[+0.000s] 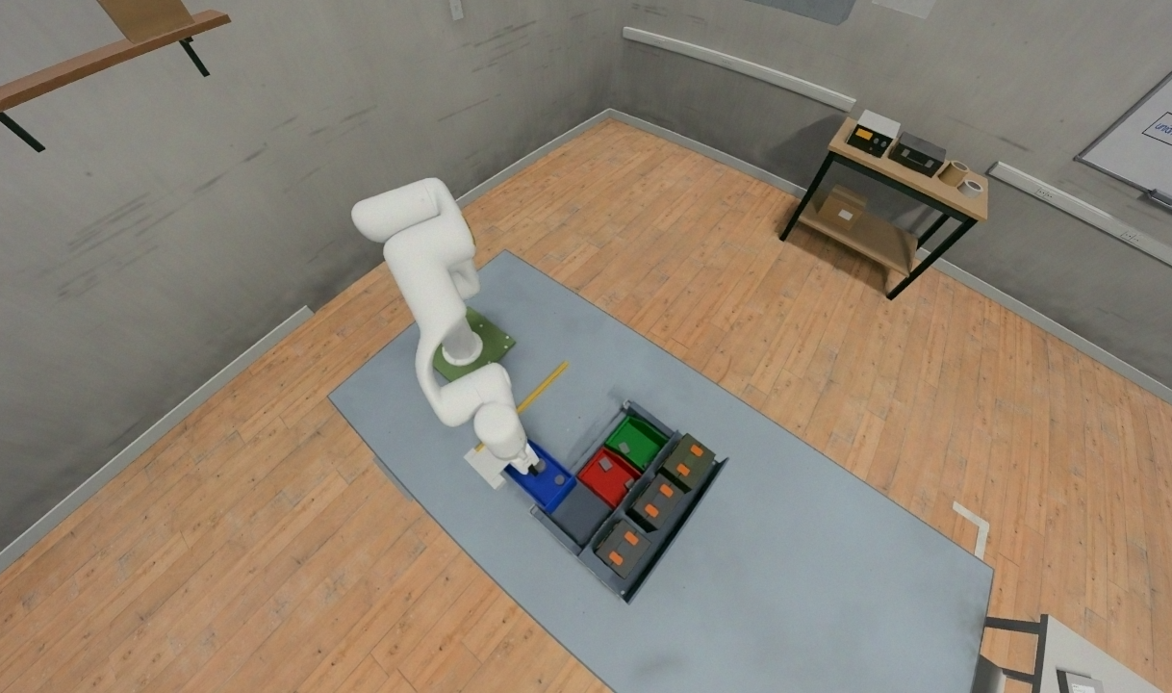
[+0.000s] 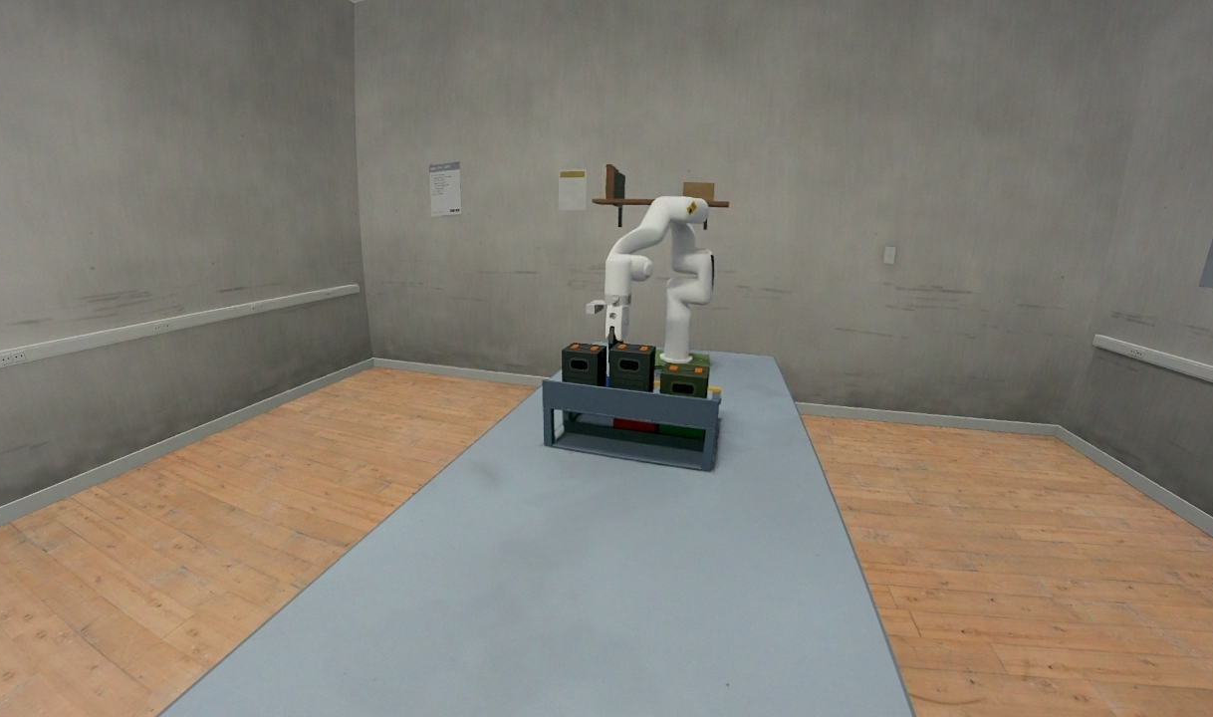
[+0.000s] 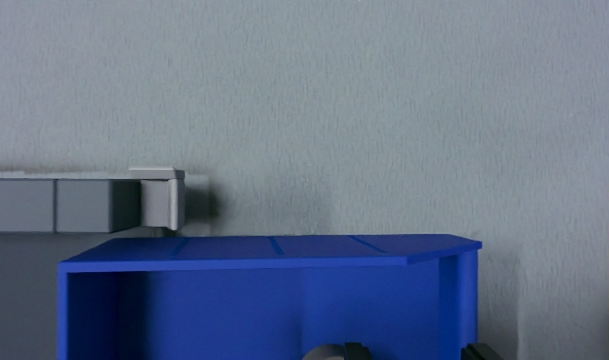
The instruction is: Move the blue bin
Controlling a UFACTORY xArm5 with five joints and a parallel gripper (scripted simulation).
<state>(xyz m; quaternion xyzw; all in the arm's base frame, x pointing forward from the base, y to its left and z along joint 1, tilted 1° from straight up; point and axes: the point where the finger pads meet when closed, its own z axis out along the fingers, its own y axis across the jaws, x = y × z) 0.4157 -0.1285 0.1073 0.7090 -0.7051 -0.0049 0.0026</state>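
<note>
Blue bin: at the left end of the shelf, in top view.
The blue bin [image 1: 540, 493] [image 2: 606, 381] [image 3: 234, 300] projects from the shelf [image 1: 581, 514] [image 2: 632, 400] [image 3: 19, 295]; its wall appears stiff, probably light (loose parts [image 1: 559, 479] [image 3: 325, 352] may slide). Grip the outer end wall. The gripper [image 1: 534, 470] [image 2: 610, 338] [image 3: 419, 352] stands partly narrowed, holding nothing. Bin underside support is hidden; fingertips are cropped.

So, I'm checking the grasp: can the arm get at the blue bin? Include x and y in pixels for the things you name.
Probably yes: the claw [image 1: 533, 470] [image 2: 610, 339] [image 3: 419, 351] straddles the front wall [image 3: 468, 300] of the blue bin [image 1: 545, 489] [image 2: 606, 381] [image 3: 234, 265], with nothing visible blocking it.
</note>
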